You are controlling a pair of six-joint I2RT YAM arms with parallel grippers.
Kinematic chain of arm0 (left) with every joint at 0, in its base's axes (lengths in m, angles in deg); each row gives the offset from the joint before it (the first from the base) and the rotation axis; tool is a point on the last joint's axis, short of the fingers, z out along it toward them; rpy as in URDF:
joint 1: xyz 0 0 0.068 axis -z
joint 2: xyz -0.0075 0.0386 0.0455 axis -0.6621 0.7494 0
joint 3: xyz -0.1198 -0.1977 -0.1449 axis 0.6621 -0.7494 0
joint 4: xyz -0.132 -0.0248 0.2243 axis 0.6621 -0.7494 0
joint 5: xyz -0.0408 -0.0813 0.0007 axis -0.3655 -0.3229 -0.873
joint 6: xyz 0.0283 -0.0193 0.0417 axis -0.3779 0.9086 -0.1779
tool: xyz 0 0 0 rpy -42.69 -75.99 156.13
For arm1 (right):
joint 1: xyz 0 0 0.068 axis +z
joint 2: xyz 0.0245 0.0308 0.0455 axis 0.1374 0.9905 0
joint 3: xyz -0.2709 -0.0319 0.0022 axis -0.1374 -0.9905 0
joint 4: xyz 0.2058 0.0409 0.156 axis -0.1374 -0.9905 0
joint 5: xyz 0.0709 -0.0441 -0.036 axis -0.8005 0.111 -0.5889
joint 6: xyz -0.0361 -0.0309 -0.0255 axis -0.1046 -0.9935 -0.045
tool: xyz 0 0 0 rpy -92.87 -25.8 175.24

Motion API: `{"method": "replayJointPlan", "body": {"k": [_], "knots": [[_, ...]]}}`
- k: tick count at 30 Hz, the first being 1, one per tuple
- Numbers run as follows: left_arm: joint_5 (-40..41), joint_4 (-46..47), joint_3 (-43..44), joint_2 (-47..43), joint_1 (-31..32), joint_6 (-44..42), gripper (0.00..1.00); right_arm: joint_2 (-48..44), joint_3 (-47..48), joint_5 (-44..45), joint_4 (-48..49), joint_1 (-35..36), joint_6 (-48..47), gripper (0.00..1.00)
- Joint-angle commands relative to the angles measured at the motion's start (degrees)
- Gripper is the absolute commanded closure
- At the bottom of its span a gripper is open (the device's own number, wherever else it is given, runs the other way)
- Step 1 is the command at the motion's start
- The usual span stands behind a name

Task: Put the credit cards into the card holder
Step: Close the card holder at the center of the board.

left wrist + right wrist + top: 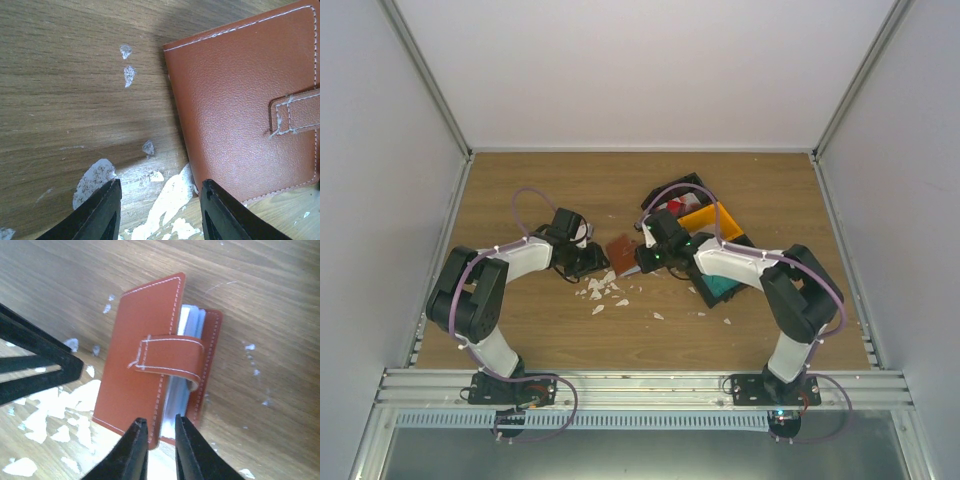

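At the middle of the wooden surface, the reddish-brown leather folding card holder lies flat between both arms, its snap tab strapped across the covers and its pale blue-grey inner pockets showing at one edge.

The left gripper stands open and holds nothing. One finger sits at the holder's near corner. White scraps lie under the gap.

The right gripper has its jaws narrowly apart, astride the holder's near edge. You cannot tell whether they pinch the leather.

The thin plastic credit cards are well apart from the holder: a red-and-white one in the black and orange plastic bins, with a teal-filled bin partly under the right arm.

Expect these faults:
- Pulling one cover while the tab is fastened would probably lift or drag the whole holder.
- Lowering the left finger onto the corner may skew the holder.
- Scraps beneath the leather may let it slide.
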Motion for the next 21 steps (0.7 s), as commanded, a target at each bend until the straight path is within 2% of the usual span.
{"method": "replayJointPlan", "body": {"k": [1, 5, 8, 16, 21], "knots": [[0.57, 1.43, -0.03, -1.71, -0.44, 0.74, 0.53, 2.19, 0.30, -5.38, 1.47, -0.35, 3.20, 0.86], [0.38, 1.49, -0.10, -1.46, -0.42, 0.64, 0.53, 3.76, -0.05, -7.19, 2.42, -0.37, 3.87, 0.96], [0.33, 1.63, -0.12, -1.27, -0.44, 0.56, 0.54, 4.41, -0.62, -9.54, 3.38, -0.38, 5.36, 0.99], [0.14, 1.77, -0.04, -0.41, -0.43, -0.11, 0.55, 4.57, -3.86, -20.38, 9.76, -0.34, 7.52, 1.00], [-0.76, -0.06, 0.25, 0.95, -0.36, -2.03, 0.62, 0.83, -4.49, -13.83, 8.41, -0.98, 2.14, 0.93]]}}
